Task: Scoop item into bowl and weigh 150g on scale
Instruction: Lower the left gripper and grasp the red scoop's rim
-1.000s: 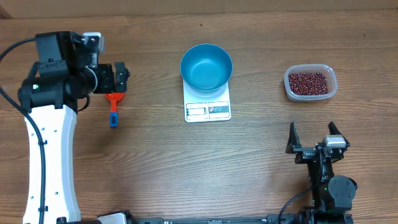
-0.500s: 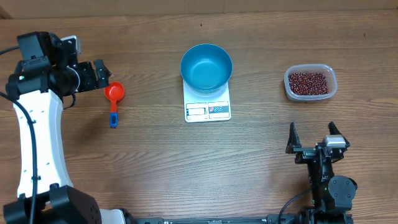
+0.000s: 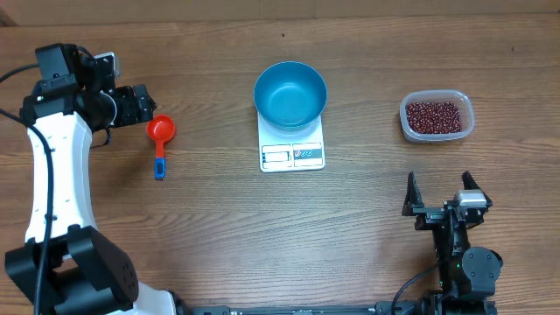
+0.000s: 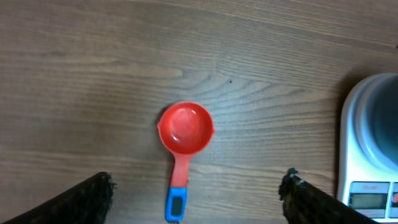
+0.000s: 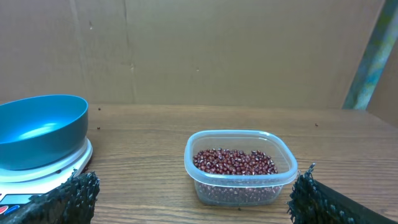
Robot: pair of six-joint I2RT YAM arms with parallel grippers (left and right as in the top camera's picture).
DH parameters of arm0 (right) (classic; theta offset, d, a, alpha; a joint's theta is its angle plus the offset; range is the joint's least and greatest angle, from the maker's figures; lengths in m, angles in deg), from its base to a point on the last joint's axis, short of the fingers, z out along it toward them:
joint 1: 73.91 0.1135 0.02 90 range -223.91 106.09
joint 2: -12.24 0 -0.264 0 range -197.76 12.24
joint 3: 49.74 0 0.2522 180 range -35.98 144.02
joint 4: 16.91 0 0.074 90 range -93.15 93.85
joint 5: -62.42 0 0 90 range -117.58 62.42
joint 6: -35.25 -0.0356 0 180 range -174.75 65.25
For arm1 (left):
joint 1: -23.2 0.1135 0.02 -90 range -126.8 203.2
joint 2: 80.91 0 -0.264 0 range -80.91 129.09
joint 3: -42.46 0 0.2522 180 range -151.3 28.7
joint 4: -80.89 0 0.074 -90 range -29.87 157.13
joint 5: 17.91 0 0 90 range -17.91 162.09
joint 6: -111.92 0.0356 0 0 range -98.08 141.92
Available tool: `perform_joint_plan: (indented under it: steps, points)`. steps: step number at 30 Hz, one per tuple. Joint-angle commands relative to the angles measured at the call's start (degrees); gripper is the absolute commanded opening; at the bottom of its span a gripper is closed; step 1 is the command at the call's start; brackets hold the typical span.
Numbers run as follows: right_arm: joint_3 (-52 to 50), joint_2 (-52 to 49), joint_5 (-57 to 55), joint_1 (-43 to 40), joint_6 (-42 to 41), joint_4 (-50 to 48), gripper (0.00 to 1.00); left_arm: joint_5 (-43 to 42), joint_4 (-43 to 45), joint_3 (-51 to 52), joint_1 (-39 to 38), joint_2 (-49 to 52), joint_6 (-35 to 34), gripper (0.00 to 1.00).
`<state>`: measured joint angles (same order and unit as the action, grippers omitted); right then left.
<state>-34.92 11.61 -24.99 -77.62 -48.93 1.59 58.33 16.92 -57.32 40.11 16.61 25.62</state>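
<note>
A brown wood-grain table [image 3: 219,227] carries three things, well apart from one another. A small red scoop [image 3: 160,131] with a blue-tipped handle lies at the far left, cup facing up, handle pointing toward the near edge. A flat white kitchen scale [image 3: 292,156] sits at far centre, its display on the near side. A clear rounded-rectangular tub [image 3: 437,137] stands at the far right.

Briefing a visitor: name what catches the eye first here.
The blue bowl sitting on the white scale at centre draws the eye first. Next come the red scoop lying off to the left, and the clear tub of dark red beans on the right.
</note>
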Motion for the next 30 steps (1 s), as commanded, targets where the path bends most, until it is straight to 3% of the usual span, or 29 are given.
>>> perform_joint_plan:
  steps: [1,3,6,17,25,30]
  points:
    - [-0.61,0.46,0.09,0.24,0.04,-0.15,1.0,-0.87,1.4,-1.36,0.33,2.67,8.15,0.83]
    - [-0.61,0.46,0.07,0.24,0.04,-0.15,1.0,-0.74,1.73,-1.36,0.44,4.13,12.81,0.75]
    - [-0.61,0.46,0.09,0.24,0.04,-0.15,1.0,-0.66,2.54,-1.36,0.96,6.78,16.11,0.72]
    - [-0.61,0.46,0.09,0.24,0.04,-0.15,1.0,1.57,9.92,-1.36,1.7,18.29,16.04,0.55]
    - [-0.61,0.46,0.09,0.24,0.04,-0.15,1.0,2.67,9.49,-1.36,0.07,21.92,13.94,0.4]
    - [-0.61,0.46,0.09,0.24,0.04,-0.15,1.0,3.02,9.64,-1.36,-0.11,24.02,12.39,0.35]
